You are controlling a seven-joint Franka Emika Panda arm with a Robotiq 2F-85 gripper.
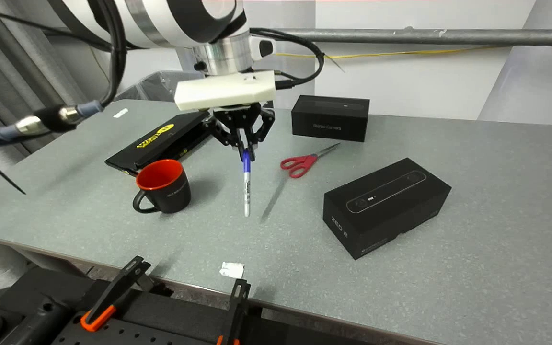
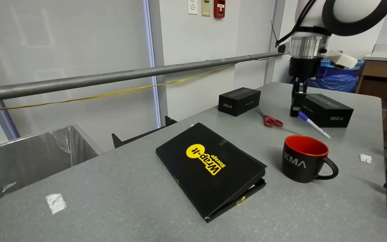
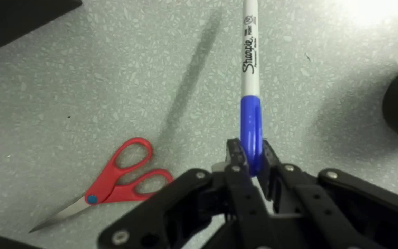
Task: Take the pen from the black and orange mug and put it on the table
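Note:
The pen (image 1: 247,189) is slim with a blue cap and a white body. It also shows in an exterior view (image 2: 315,127) and in the wrist view (image 3: 250,79). My gripper (image 1: 246,153) is shut on the cap end, with a finger on each side of it in the wrist view (image 3: 250,154). The white end points away from the fingers, and the pen is above the table (image 1: 281,239), with its shadow apart from it. The black and orange mug (image 1: 173,195) stands upright beside the pen and shows nothing sticking out. It also shows in an exterior view (image 2: 296,166).
Red scissors (image 1: 300,165) lie close to the gripper. A black ZED 2 box (image 1: 386,211) and a black stereo camera box (image 1: 330,120) stand on the table. A flat black Wrap-It case (image 2: 210,168) lies by the mug. Clamps (image 1: 122,282) sit at the table edge.

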